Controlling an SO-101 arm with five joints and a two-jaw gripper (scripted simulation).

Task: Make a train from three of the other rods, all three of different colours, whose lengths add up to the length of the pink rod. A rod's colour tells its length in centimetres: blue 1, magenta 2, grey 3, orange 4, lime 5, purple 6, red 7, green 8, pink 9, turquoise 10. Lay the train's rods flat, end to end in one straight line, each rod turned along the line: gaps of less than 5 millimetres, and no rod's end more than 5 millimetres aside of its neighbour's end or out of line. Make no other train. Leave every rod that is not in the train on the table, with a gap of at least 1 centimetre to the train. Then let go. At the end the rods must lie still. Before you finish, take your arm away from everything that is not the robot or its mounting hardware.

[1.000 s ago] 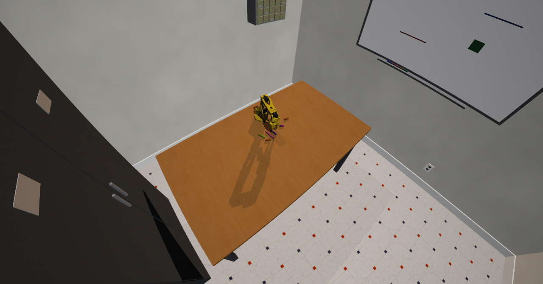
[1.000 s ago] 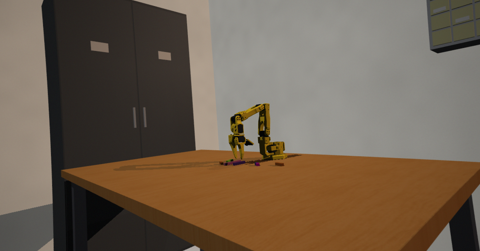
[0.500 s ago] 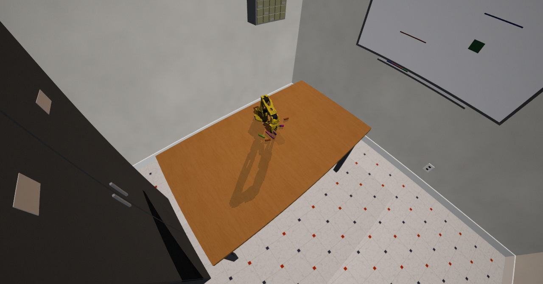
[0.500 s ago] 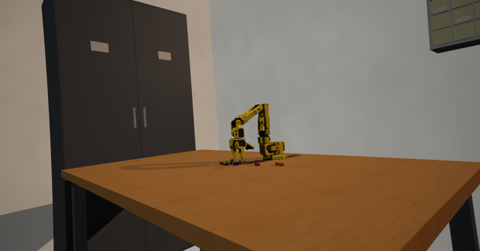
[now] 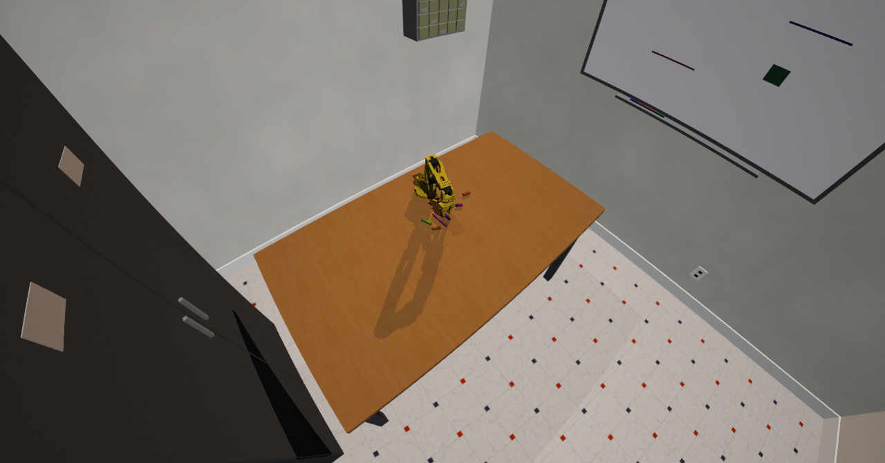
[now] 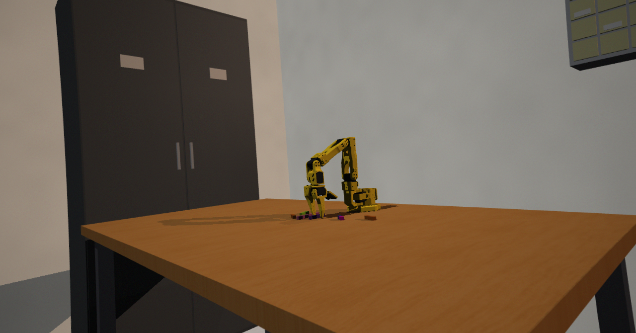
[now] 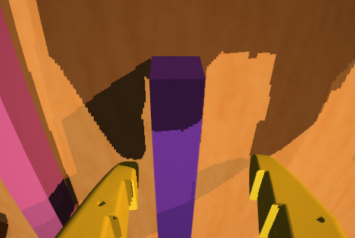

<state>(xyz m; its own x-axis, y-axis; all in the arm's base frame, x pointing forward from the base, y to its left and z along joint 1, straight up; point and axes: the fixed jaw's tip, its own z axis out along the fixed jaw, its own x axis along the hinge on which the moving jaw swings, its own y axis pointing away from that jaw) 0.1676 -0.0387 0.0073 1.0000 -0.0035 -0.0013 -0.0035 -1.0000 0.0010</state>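
Green rod (image 5: 426, 220) (image 6: 302, 213): leftmost from above, beyond the pink rod from the hand; lime or green proper, I cannot tell.
Near orange rod (image 5: 435, 228) (image 6: 292, 216): also across the pink rod from the hand, apparently a spare.
Pink rod (image 5: 439, 220) (image 6: 299, 217) (image 7: 22, 164): just outside the hand's left-hand finger in the wrist view, slanting; it is the measure, so it should stay out of the train.
Purple rod (image 5: 448, 217) (image 6: 313, 216) (image 7: 175, 164): flat, running lengthwise between the fingers with daylight on each side, so closing would pinch it across its narrow width.
Gripper (image 5: 445, 214) (image 6: 318, 216) (image 7: 194, 160): fingers apart, low astride the purple rod, clamped on nothing; kept narrow, I judge, to spare the pink neighbour a knock.
Magenta rod (image 5: 459, 204) (image 6: 341, 217): just right of the hand from above; a dark end there may be the blue rod or shade.
Far orange rod (image 5: 466, 193) (image 6: 369, 217): farther out, past the magenta.
Likely train: purple, magenta and blue, six, two and one making nine; none joined to the purple yet.
Next: close squarely, then shift the purple well away from the pink.
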